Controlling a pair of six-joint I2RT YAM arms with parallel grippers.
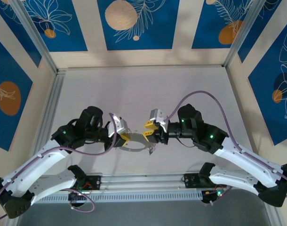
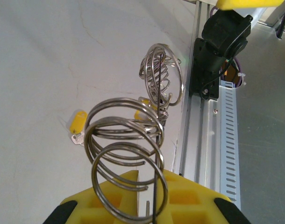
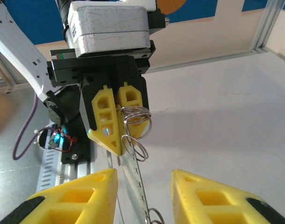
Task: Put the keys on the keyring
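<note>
1. We see the left jaws closed tight on the keyring [image 1: 134,147]. Their yellow fingers [image 3: 110,116] pinch its flat grey plate [image 3: 135,114].
2. The right jaws stand partly apart and grip nothing. From the right wrist, the flat plate runs down towards the gap between their yellow fingers [image 3: 72,196]. We cannot tell whether it touches them.
3. The keyring hangs between the two arms above the pale bench [image 1: 143,89], close to the aluminium rail [image 1: 143,181] at the near edge.
4. From the left wrist, a key with a yellow tag [image 2: 78,122] lies on the bench beside the coils [image 2: 124,132], apart from them.
5. A second yellow tag [image 2: 143,114] sits right against the wire. We cannot tell whether it is threaded on.
</note>
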